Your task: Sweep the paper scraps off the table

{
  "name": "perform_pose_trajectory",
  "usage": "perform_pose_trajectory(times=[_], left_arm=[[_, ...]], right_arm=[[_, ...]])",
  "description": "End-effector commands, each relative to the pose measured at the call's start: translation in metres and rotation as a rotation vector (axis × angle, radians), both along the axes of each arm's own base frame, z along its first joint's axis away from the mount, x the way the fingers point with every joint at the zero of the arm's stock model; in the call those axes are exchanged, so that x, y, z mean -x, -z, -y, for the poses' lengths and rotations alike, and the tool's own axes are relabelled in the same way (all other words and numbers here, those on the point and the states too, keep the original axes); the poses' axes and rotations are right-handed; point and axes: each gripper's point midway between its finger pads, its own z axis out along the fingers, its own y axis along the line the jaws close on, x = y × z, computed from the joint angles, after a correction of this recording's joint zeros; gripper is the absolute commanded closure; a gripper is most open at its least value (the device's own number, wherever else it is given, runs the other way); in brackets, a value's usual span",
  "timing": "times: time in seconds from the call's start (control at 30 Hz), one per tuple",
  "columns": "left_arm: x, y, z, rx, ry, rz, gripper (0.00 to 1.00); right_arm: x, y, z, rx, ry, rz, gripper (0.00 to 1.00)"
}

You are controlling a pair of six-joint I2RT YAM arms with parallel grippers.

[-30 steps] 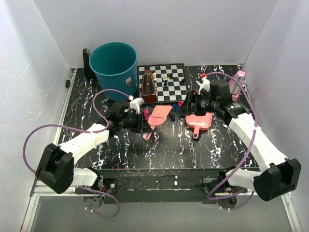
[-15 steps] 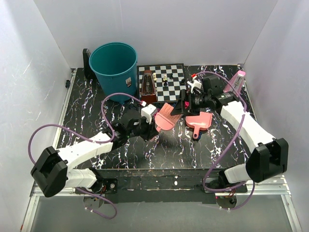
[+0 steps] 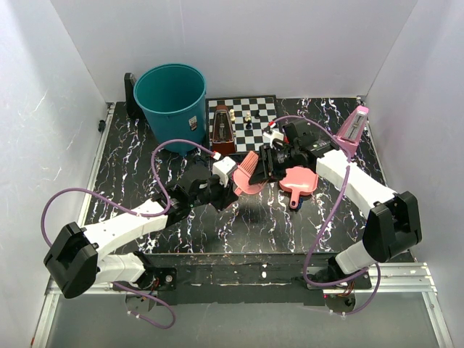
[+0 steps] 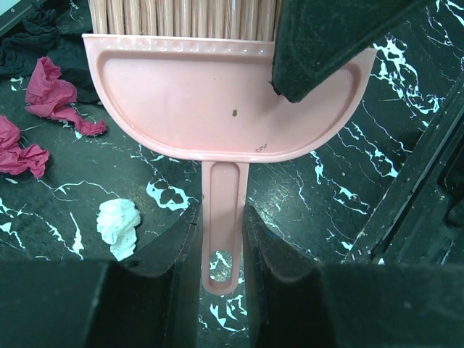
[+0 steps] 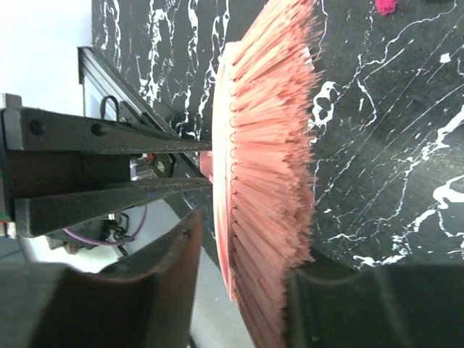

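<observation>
A pink hand brush [image 3: 250, 174] hangs above the black marbled table [image 3: 145, 145], just in front of the chessboard. My left gripper [image 4: 221, 246] is shut on the brush's handle [image 4: 223, 210]. My right gripper [image 5: 245, 243] is closing around the brush head [image 5: 268, 145]. One of its pads is in the bristles and the other is close against the plastic back. Paper scraps lie below the brush in the left wrist view: two magenta wads [image 4: 51, 94] and a white wad [image 4: 118, 225]. Another magenta scrap [image 5: 384, 6] shows at the top of the right wrist view.
A pink dustpan [image 3: 299, 181] lies on the table beside the right arm. A teal bin [image 3: 172, 94] stands at the back left. The chessboard [image 3: 254, 119] carries pieces and a brown metronome [image 3: 222, 130]. A pink metronome [image 3: 353, 125] stands at the back right.
My right arm has swung left to the brush, and its wide jaws have narrowed around the brush head. My left arm turned the brush near the centre.
</observation>
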Motion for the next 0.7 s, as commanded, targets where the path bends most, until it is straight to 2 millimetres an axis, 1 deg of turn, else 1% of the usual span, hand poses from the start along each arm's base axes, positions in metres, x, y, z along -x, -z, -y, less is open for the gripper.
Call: perform_pose_trajectory(times=[0.0,0.1,0.13,0.17,0.27,0.3,0.33,0.37,0.4,0.43,0.5,0.53,0.57,0.6,0.67], left_arm=[[-0.001,-0.026,0.005,0.054,0.021,0.064,0.86],[-0.004,-0.025,0.004,0.05,0.007,0.062,0.85],[-0.006,-0.025,0.003,0.048,-0.004,0.064,0.85],[-0.007,-0.024,0.003,0.043,-0.012,0.065,0.85],[-0.009,-0.023,-0.001,0.022,-0.032,0.057,0.82],[-0.009,-0.025,-0.002,0.028,-0.041,0.055,0.78],[-0.008,-0.026,-0.003,0.038,-0.054,0.049,0.66],[-0.006,-0.03,-0.003,0.065,-0.058,0.042,0.6],[-0.002,-0.032,-0.002,0.09,-0.054,0.028,0.47],[0.0,-0.036,-0.002,0.116,-0.063,0.018,0.38],[0.001,-0.043,-0.008,0.175,-0.096,-0.025,0.26],[-0.001,-0.053,-0.009,0.234,-0.102,-0.033,0.22],[-0.001,-0.059,-0.012,0.273,-0.107,-0.061,0.2],[-0.005,-0.064,-0.018,0.311,-0.13,-0.1,0.19],[-0.011,-0.075,-0.027,0.388,-0.144,-0.186,0.19]], right_arm=[[0.002,-0.002,-0.01,-0.049,-0.026,-0.014,0.65],[0.003,-0.001,-0.012,-0.063,-0.036,-0.031,0.87],[0.004,-0.001,-0.013,-0.069,-0.043,-0.031,0.91],[0.005,-0.002,-0.013,-0.072,-0.046,-0.033,0.98],[0.003,-0.003,-0.013,-0.071,-0.043,-0.025,0.99],[0.001,-0.003,-0.011,-0.062,-0.033,-0.016,0.99],[0.0,-0.004,-0.009,-0.051,-0.02,-0.004,0.99],[-0.002,-0.005,-0.007,-0.043,-0.007,0.01,0.99],[-0.004,-0.007,-0.005,-0.035,0.006,0.025,0.99],[-0.007,-0.009,-0.001,-0.028,0.022,0.039,0.99],[-0.011,-0.016,0.006,-0.028,0.057,0.067,0.99],[-0.013,-0.018,0.01,-0.03,0.076,0.076,0.99],[-0.014,-0.022,0.015,-0.035,0.093,0.088,0.99],[-0.014,-0.025,0.02,-0.039,0.109,0.098,0.99],[-0.011,-0.039,0.027,-0.07,0.125,0.135,0.99]])
